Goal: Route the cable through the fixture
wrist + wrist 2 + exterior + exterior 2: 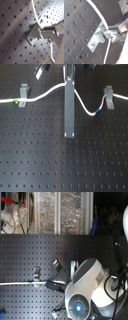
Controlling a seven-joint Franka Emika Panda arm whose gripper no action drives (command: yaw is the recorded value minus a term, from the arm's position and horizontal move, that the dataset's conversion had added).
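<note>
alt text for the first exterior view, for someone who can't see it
A white cable runs across a black perforated board, passing a grey clip near its green band, then dipping past a tall grey bar toward a second clip by its blue band.

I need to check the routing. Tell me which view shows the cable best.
The first exterior view: the cable runs across the whole board. The second exterior view shows only one end; both wrist views show a short stretch by a bracket.
</note>
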